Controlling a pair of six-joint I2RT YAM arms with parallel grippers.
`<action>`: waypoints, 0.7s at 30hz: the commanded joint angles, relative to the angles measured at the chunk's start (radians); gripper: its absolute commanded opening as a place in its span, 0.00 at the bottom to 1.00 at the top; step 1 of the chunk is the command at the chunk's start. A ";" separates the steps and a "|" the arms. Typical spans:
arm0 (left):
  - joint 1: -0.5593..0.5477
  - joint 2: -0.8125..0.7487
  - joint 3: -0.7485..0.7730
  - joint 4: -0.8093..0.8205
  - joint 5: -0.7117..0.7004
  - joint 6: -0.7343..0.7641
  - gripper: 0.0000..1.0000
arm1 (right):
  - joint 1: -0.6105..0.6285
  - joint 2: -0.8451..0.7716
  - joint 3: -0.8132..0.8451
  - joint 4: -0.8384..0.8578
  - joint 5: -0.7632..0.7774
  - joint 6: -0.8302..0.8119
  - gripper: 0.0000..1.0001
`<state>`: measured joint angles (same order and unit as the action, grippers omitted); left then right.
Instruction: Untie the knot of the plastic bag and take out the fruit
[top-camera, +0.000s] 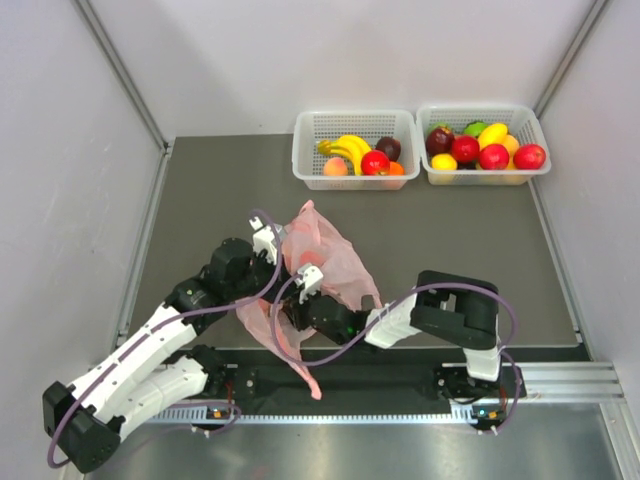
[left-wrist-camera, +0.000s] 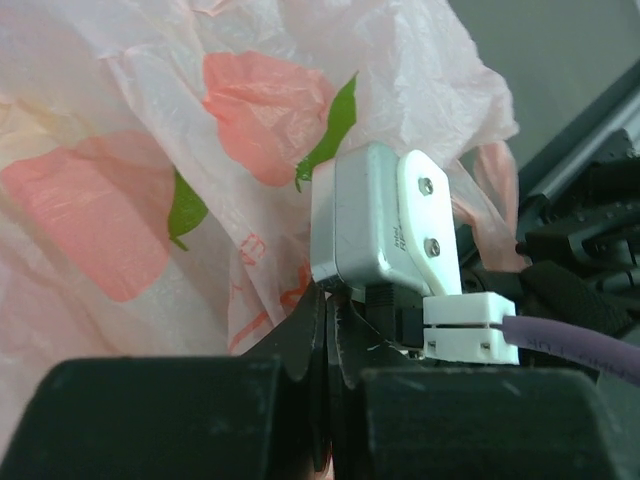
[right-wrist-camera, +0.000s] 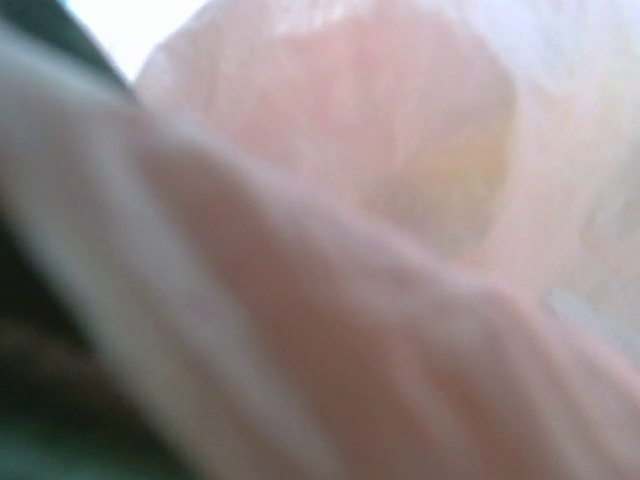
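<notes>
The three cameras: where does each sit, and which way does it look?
Top external: above and behind, looking down at the table, pink bag and baskets; left arm and right arm show.
Left wrist: on the left arm, looking past its black fingers at the bag and the right arm's white camera.
Right wrist: close against the bag; only blurred pink shows.
Shared: all three see the bag.

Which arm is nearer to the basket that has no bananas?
Right. The right arm has its elbow at the right, on the near side of the basket and apart from it. The left arm lies at the left and reaches only to the plastic bag.
</notes>
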<state>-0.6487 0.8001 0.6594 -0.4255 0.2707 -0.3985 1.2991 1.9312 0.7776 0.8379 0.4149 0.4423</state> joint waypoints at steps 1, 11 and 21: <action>-0.077 -0.044 0.026 0.133 0.437 -0.036 0.00 | -0.064 -0.043 -0.041 -0.109 -0.077 0.009 0.18; -0.078 -0.050 0.054 0.103 0.418 -0.037 0.00 | -0.031 -0.136 -0.083 -0.118 -0.022 -0.013 0.77; -0.077 -0.055 0.101 0.122 0.444 -0.083 0.00 | -0.027 -0.011 0.087 -0.112 -0.019 0.002 0.99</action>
<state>-0.6563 0.7746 0.6865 -0.4023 0.3557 -0.4290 1.3014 1.8420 0.7399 0.8310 0.4061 0.4080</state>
